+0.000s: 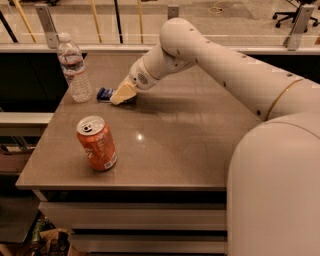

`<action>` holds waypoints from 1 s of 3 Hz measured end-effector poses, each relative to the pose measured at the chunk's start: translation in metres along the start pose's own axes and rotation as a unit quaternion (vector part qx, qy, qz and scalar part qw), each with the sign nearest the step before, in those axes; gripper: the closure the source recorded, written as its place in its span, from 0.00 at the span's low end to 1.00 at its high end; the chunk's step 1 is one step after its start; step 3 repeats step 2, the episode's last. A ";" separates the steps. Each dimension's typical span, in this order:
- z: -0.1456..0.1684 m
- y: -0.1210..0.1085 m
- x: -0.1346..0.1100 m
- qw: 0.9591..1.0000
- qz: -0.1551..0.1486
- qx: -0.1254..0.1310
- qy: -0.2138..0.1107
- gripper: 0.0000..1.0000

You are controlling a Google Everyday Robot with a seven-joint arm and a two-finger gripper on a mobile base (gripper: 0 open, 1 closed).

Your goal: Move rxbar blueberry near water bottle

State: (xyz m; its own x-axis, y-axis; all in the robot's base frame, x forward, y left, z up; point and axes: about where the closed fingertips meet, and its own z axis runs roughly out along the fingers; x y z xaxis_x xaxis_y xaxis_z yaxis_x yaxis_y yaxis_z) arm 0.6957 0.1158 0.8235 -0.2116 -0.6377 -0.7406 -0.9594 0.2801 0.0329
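The rxbar blueberry is a small flat dark blue bar lying on the grey table, just right of the water bottle, which stands upright near the table's far left corner. My gripper is down at the table right beside the bar's right end, covering part of it. The white arm reaches to it from the right.
An orange soda can stands upright near the table's front left. The table's front edge runs below it. A rail and floor lie behind the table, with an office chair at the far right.
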 end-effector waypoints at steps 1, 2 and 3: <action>0.002 0.001 0.000 1.000 0.000 -0.002 0.001 0.00; 0.002 0.001 0.000 1.000 0.000 -0.002 0.001 0.00; 0.002 0.001 0.000 1.000 0.000 -0.002 0.001 0.00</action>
